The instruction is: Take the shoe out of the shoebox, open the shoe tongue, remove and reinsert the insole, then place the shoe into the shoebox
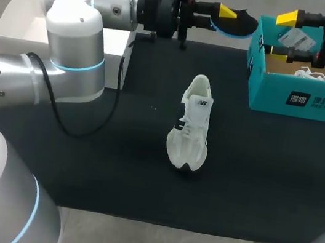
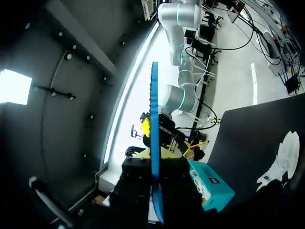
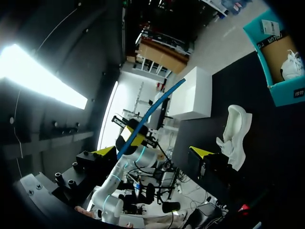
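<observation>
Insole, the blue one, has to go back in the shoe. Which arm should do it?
Left, most likely: the left gripper is shut on the blue insole, and the right gripper is open, holding nothing, by the shoebox.

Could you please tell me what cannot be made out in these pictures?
1. Head view: the gripped end of the insole, hidden behind the left gripper.
2. Left wrist view: the insole's flat faces, because it shows edge-on.
3. Head view: the contents of the shoebox, partly covered by the right gripper and cut off by the picture's edge.
4. Head view: the inside of the shoe outside the box, too small to see.
</observation>
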`<state>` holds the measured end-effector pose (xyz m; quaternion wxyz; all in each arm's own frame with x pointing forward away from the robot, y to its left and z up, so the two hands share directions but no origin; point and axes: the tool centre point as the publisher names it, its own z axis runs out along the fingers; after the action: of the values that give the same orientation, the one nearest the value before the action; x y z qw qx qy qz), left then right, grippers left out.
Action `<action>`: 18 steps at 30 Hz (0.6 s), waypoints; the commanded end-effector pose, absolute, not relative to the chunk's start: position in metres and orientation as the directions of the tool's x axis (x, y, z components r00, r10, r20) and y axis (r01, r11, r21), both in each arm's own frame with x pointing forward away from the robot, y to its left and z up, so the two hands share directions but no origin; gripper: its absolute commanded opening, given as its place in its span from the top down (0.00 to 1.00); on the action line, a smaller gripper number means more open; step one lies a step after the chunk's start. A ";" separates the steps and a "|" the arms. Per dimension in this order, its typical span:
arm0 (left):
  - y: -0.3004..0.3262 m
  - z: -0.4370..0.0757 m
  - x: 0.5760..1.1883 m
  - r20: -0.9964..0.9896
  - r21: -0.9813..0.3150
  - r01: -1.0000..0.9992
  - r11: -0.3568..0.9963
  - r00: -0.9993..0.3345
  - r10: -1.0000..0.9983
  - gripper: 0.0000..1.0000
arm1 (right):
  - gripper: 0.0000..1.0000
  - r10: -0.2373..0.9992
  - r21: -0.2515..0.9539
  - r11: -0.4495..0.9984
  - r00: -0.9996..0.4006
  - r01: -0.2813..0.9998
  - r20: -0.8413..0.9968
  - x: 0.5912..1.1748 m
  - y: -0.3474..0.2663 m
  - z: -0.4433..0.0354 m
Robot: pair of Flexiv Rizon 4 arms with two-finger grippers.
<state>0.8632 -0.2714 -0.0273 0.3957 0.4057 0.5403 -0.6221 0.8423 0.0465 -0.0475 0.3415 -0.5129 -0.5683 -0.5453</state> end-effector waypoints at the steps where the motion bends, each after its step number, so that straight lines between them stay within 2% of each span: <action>1: -0.270 -0.024 0.867 -0.798 -0.601 0.787 -0.139 -0.601 0.049 1.00 | 0.00 0.203 0.259 -0.130 -0.230 0.957 0.952 0.843 0.048 -0.048; 3: -0.270 -0.024 0.867 -0.798 -0.601 0.787 -0.139 -0.601 0.049 1.00 | 0.00 0.184 0.249 -0.145 -0.221 0.958 0.958 0.843 0.048 -0.049; 6: -0.270 -0.025 0.879 -0.583 -0.801 0.568 -0.189 -0.812 0.025 1.00 | 0.00 0.179 0.244 -0.151 -0.216 0.958 0.960 0.843 0.047 -0.048; 7: -0.267 -0.021 0.880 -0.537 -0.815 0.522 -0.252 -0.844 -0.014 1.00 | 0.00 0.180 0.243 -0.150 -0.215 0.958 0.960 0.843 0.047 -0.048; 10: -0.266 -0.014 0.888 -0.353 -0.922 0.350 -0.166 -0.936 -0.013 1.00 | 0.00 0.183 0.238 -0.144 -0.211 0.960 0.960 0.843 0.047 -0.048; 11: -0.267 -0.014 0.889 -0.245 -0.967 0.241 -0.086 -0.969 0.033 1.00 | 0.00 0.183 0.237 -0.144 -0.209 0.961 0.960 0.843 0.047 -0.049; 13: -0.265 -0.013 0.888 -0.081 -0.994 0.076 -0.075 -0.995 0.060 1.00 | 0.00 0.185 0.233 -0.144 -0.205 0.962 0.961 0.843 0.048 -0.050; 14: -0.266 -0.015 0.885 -0.038 -0.999 0.036 -0.020 -0.991 0.129 1.00 | 0.00 0.186 0.232 -0.144 -0.204 0.962 0.961 0.843 0.049 -0.051; 15: -0.264 -0.012 0.882 -0.041 -0.996 0.031 -0.080 -0.991 0.126 1.00 | 0.00 0.186 0.231 -0.144 -0.203 0.962 0.961 0.843 0.050 -0.051; 18: -0.262 -0.009 0.880 -0.065 -0.996 0.055 -0.075 -0.989 0.135 1.00 | 0.00 0.186 0.230 -0.144 -0.201 0.963 0.962 0.843 0.051 -0.053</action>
<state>0.8823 -0.2659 -0.0149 0.1789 0.2327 0.6245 -0.7238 0.8429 0.0485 -0.0514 0.3556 -0.5219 -0.5506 -0.5458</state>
